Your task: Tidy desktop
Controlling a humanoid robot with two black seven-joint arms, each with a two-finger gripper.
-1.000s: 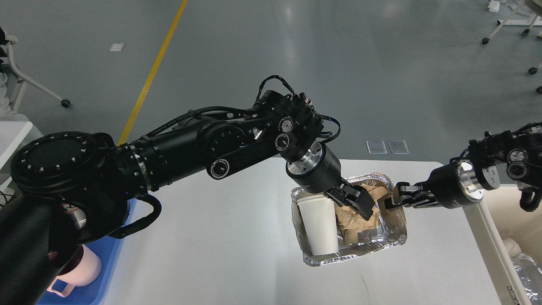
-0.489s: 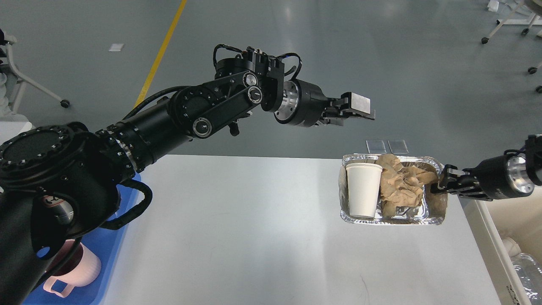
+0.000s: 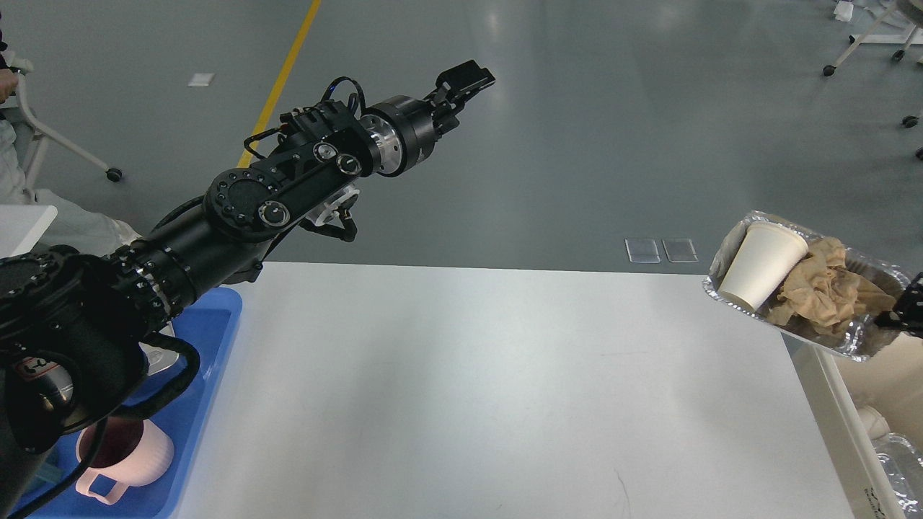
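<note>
The white desktop (image 3: 469, 389) fills the middle of the head view. My right gripper (image 3: 907, 308), mostly cut off by the right edge, is shut on the rim of a foil tray (image 3: 851, 344). The tray hangs tilted in the air over the desktop's right edge. In it lie a white paper cup (image 3: 761, 263) on its side and crumpled brown paper (image 3: 822, 288). My left gripper (image 3: 465, 76) is raised high over the floor beyond the desktop's far edge, holding nothing; its fingers are too dark and end-on to tell apart.
A blue tray (image 3: 209, 360) at the desktop's left edge holds a pink mug (image 3: 137, 461), partly hidden by my left arm. A white-walled bin (image 3: 829, 411) stands at the right, with foil waste (image 3: 901, 461) inside. Two clear plates (image 3: 660, 250) lie on the floor.
My left gripper left the foil tray and swung up and to the left. My right gripper carried the foil tray right, tilting it over the edge.
</note>
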